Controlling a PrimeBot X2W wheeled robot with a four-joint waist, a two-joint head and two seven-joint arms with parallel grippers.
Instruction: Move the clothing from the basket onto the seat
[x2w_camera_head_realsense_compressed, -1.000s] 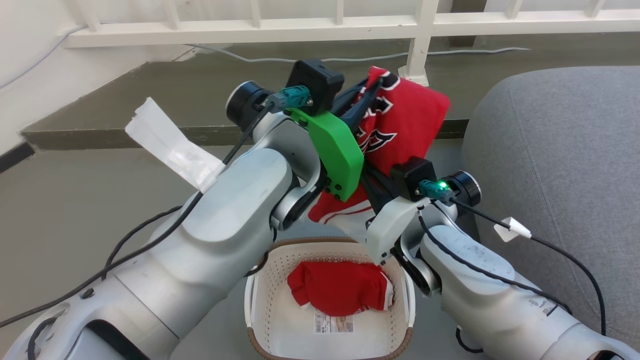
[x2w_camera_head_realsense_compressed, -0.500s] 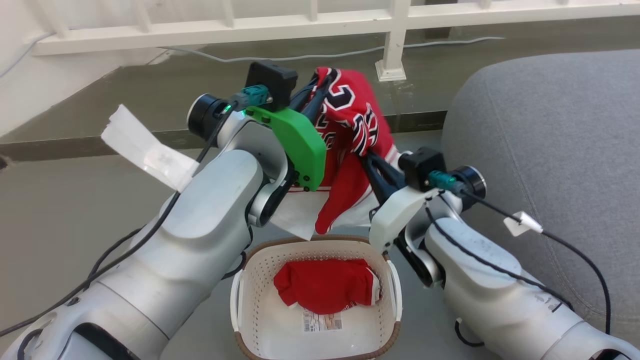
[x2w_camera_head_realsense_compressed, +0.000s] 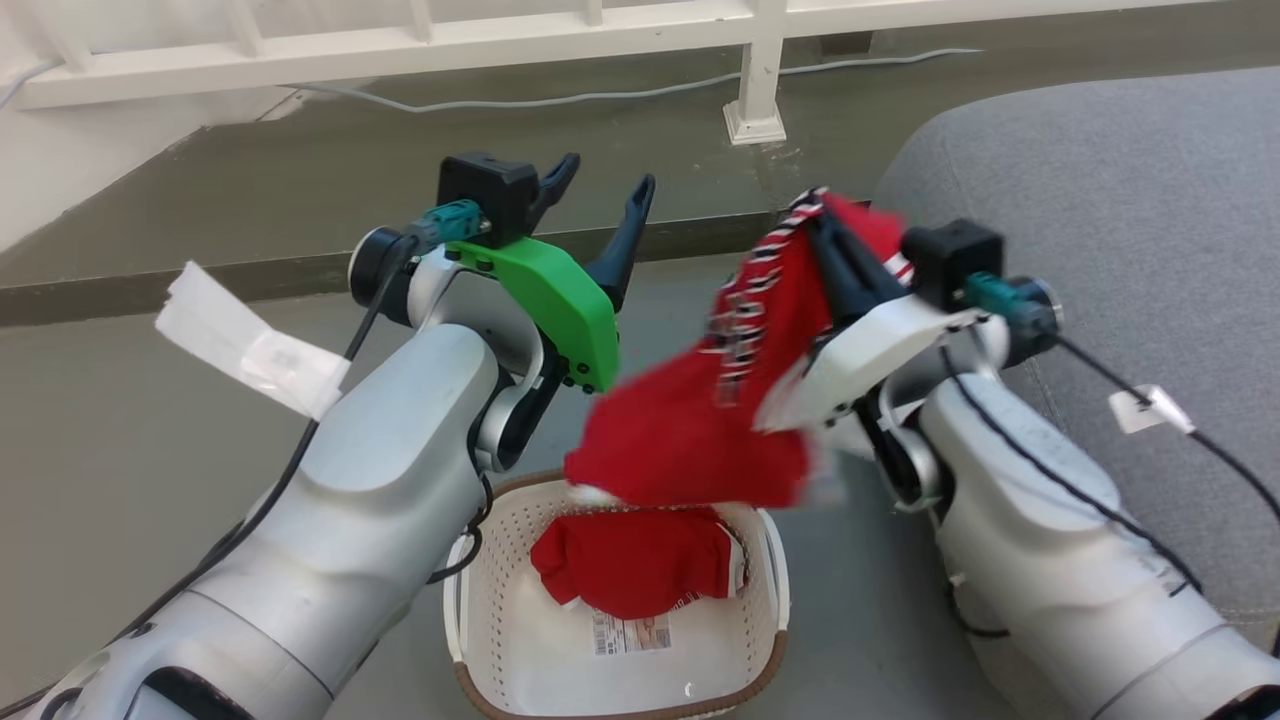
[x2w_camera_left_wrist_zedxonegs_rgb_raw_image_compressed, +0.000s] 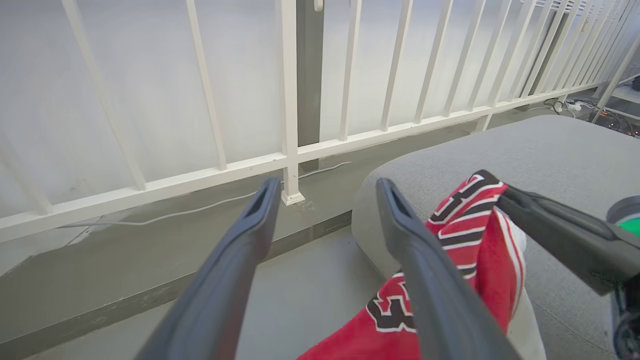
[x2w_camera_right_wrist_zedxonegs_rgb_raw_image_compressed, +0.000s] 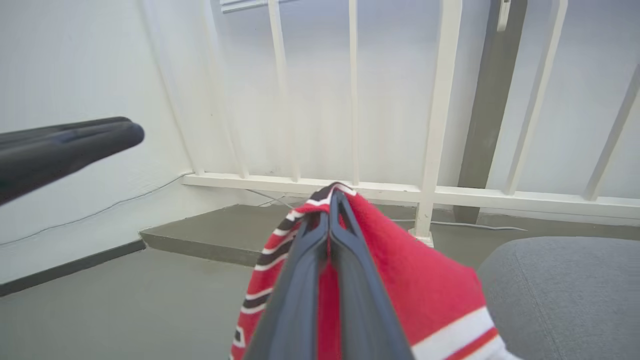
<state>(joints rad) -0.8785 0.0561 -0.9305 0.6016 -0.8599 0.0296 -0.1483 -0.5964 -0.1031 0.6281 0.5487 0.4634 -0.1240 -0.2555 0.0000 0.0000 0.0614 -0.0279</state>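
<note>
Over by the grey seat (x2w_camera_head_realsense_compressed: 1130, 180), the right fingers (x2w_camera_head_realsense_compressed: 845, 265) are pressed tight together on the jersey (x2w_camera_head_realsense_compressed: 700, 440), pinching it near its striped trim! The red cloth hangs down from that grip, blurred, with its lower end drooping above the far rim of the basket (x2w_camera_head_realsense_compressed: 470, 620).

From the right wrist, the two dark right fingers (x2w_camera_right_wrist_zedxonegs_rgb_raw_image_compressed: 360, 300) meet at the tips. The jersey (x2w_camera_right_wrist_zedxonegs_rgb_raw_image_compressed: 400, 260) drapes off both sides, red with black-and-white stripes, and the seat's (x2w_camera_right_wrist_zedxonegs_rgb_raw_image_compressed: 565, 280) rounded corner sits low at the right.

Now the left fingers (x2w_camera_head_realsense_compressed: 625, 230): spread wide, nothing between them, up in the air beside the jersey and apart from it. The left wrist camera looks between those left fingers (x2w_camera_left_wrist_zedxonegs_rgb_raw_image_compressed: 240, 245) at the white railing (x2w_camera_left_wrist_zedxonegs_rgb_raw_image_compressed: 290, 100) and the grey floor (x2w_camera_left_wrist_zedxonegs_rgb_raw_image_compressed: 300, 300). The jersey's (x2w_camera_left_wrist_zedxonegs_rgb_raw_image_compressed: 470, 220) black numerals show just past one finger, with the seat (x2w_camera_left_wrist_zedxonegs_rgb_raw_image_compressed: 550, 150) behind.

Down in the basket, the plain red garment (x2w_camera_head_realsense_compressed: 630, 565) lies bunched toward the far wall, and a label sticker (x2w_camera_head_realsense_compressed: 630, 632) shows just in front of it. The basket stands on the floor between the two arms, with the seat off to its right. A thin cable (x2w_camera_head_realsense_compressed: 560, 98) runs along the floor beneath the railing.
</note>
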